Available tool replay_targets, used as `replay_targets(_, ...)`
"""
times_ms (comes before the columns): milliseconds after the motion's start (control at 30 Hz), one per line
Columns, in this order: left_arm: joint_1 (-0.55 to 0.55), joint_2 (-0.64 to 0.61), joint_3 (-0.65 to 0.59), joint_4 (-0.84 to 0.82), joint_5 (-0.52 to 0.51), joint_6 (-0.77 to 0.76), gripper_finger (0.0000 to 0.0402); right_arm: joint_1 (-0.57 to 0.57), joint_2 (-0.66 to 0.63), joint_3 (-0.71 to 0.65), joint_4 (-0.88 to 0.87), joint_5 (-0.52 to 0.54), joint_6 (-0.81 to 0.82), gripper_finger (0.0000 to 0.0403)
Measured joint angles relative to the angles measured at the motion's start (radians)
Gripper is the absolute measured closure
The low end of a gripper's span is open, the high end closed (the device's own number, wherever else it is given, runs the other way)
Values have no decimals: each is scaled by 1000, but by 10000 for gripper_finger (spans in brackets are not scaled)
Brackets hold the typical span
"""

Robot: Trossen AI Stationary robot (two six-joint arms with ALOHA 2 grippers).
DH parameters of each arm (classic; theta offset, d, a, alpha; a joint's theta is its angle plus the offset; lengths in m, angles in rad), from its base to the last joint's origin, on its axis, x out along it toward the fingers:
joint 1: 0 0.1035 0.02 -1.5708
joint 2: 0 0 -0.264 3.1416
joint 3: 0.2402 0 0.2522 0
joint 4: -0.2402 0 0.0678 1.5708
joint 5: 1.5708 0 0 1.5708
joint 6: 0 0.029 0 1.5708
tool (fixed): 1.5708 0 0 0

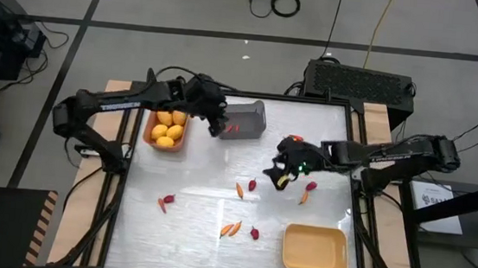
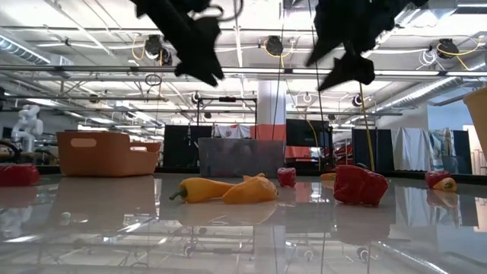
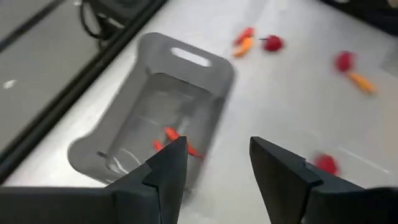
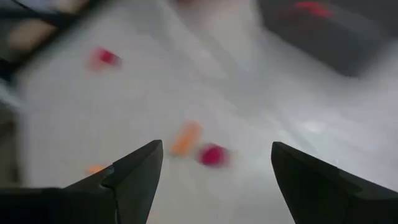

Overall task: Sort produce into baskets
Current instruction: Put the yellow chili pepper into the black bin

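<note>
My left gripper [image 1: 216,125] hangs open above the near-left rim of the dark grey basket [image 1: 246,119], with nothing between its fingers [image 3: 168,168]. Slim orange-red peppers [image 3: 173,138] lie on that basket's floor. The orange-brown basket [image 1: 167,130] at the far left holds several yellow-orange fruits [image 1: 168,130]. My right gripper [image 1: 283,171] is open and empty above the table's middle right. Its wrist view shows an orange pepper [image 4: 185,138] and a red berry [image 4: 212,155] on the table below it.
The pale yellow basket [image 1: 316,249] stands at the near right. Loose peppers and berries lie scattered: a pair at mid-table [image 1: 246,187], a pair right of my right gripper [image 1: 306,192], one at the near left [image 1: 166,201], and several near the front [image 1: 239,230].
</note>
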Motion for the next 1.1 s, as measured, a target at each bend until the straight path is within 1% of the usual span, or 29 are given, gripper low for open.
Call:
replay_targets(100,-17,-81,0,-94,25,3,219,-89,10,65,-187,0,-107,110)
replay_targets(200,-57,-176,-27,-108,28,-5,219,-196,30,89,-311,-1,-191,110)
replay_targets(267,-99,-248,-68,-48,30,-30,219,-275,53,92,-341,0,-223,110)
replay_targets(367,-167,-344,-146,84,29,-90,219,-394,110,92,-392,0,-274,110)
replay_targets(467,-236,-413,-224,202,-27,-154,219,-473,177,92,-394,5,-347,110)
replay_targets(567,-291,-447,-284,262,-87,-163,219,-513,244,92,-373,1,-394,110)
replay_targets(700,-331,-452,-328,296,-135,-199,219,-556,332,92,-325,4,-339,110)
replay_targets(833,-343,-436,-329,305,-141,-213,219,-585,405,92,-269,6,-314,110)
replay_targets(933,-343,-437,-329,307,-164,-215,219,-597,438,92,-249,6,-304,112)
replay_targets(1100,-343,-437,-329,306,-207,-237,219,-612,465,92,-241,8,-282,131)
